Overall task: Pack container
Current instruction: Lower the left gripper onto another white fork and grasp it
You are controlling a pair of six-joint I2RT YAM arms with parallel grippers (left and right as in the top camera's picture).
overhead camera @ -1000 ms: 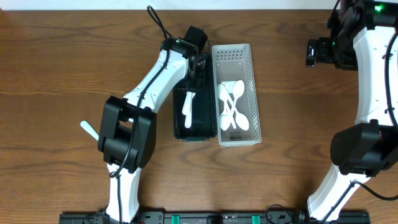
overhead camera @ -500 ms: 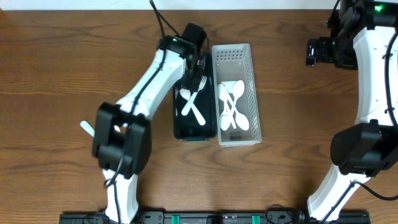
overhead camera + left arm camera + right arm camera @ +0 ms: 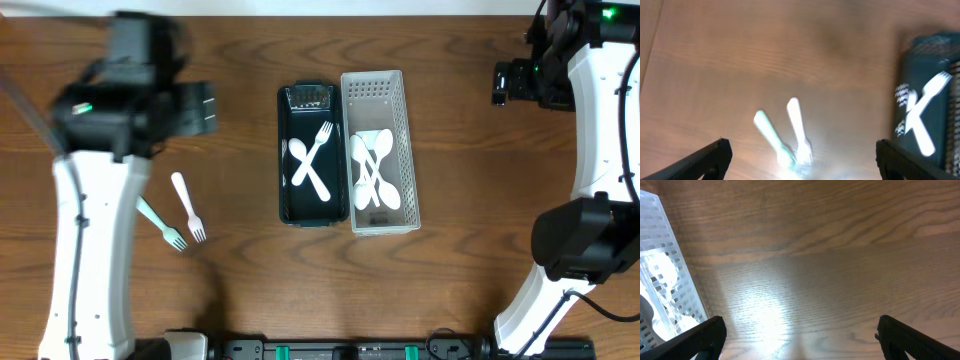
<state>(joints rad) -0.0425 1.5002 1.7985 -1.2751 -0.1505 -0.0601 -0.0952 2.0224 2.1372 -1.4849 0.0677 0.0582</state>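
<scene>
Brown wood-grain table (image 3: 480, 200) fills every view. The left gripper (image 3: 805, 162) hangs spread wide and empty, its dark fingertips at the lower corners of its own (motion-smeared) wrist view with two forks on the tabletop between them. From overhead it sits toward 10 o'clock of the table. Just ahead of it lie a white fork (image 3: 188, 208) and a pale green fork (image 3: 160, 222), side by side on the wood with tines toward roughly 5 o'clock. They are close, but I cannot tell whether they touch. At 3 o'clock of those forks, well apart, the dark container (image 3: 284, 170) stands near the table's middle, holding a crossed white fork and spoon. Against its 3 o'clock wall is the white slotted basket (image 3: 375, 88) with a heap of white spoons (image 3: 375, 172). The right gripper (image 3: 800, 342) is likewise splayed and holding nothing, at 2 o'clock of the table over bare wood.

My reading is that sorting is partway done and the step in hand is fetching the next loose fork. That calls for lowering the left gripper over one handle only, probably the white fork's. It should close across the narrow shaft without dragging the green neighbour, then carry the fork to the dark container.

No brand, label or legible writing shows anywhere. The only marking is a small green light (image 3: 607, 13) on each arm.
</scene>
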